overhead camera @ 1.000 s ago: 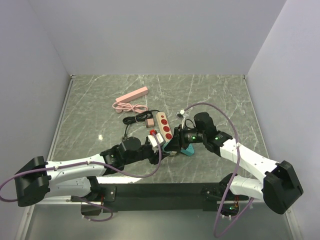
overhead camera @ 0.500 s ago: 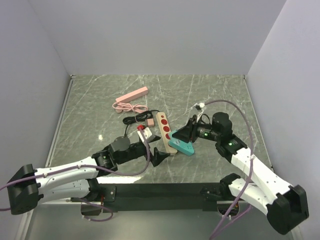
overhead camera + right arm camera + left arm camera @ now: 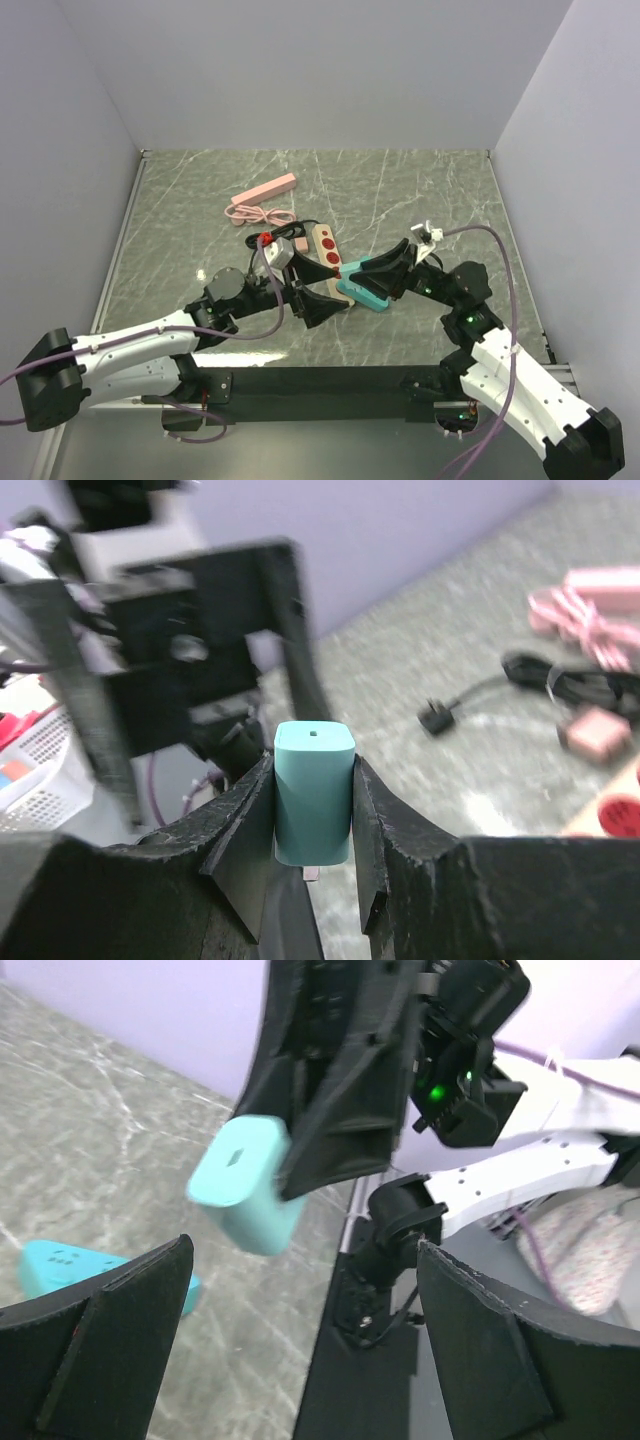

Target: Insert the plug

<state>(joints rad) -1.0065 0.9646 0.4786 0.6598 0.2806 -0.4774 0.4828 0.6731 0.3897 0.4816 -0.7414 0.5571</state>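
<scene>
The carrying step is in hand: the right gripper (image 3: 313, 772) is clamped on the teal plug adapter (image 3: 313, 800), held between its fingers clear of the table (image 3: 440, 190). The left gripper (image 3: 300, 1252) stands wide open and empty just beside it. Next the left gripper needs to close on the adapter; whether it is meant for the beige power strip (image 3: 326, 250) or the teal block (image 3: 60, 1265) lying below, I cannot tell.

Teal plug (image 3: 313, 792) — smooth matt plastic. Table (image 3: 430, 190) — veined stone look, faint sheen. Right finger pads (image 3: 238, 825) matt black, rough-edged.
</scene>
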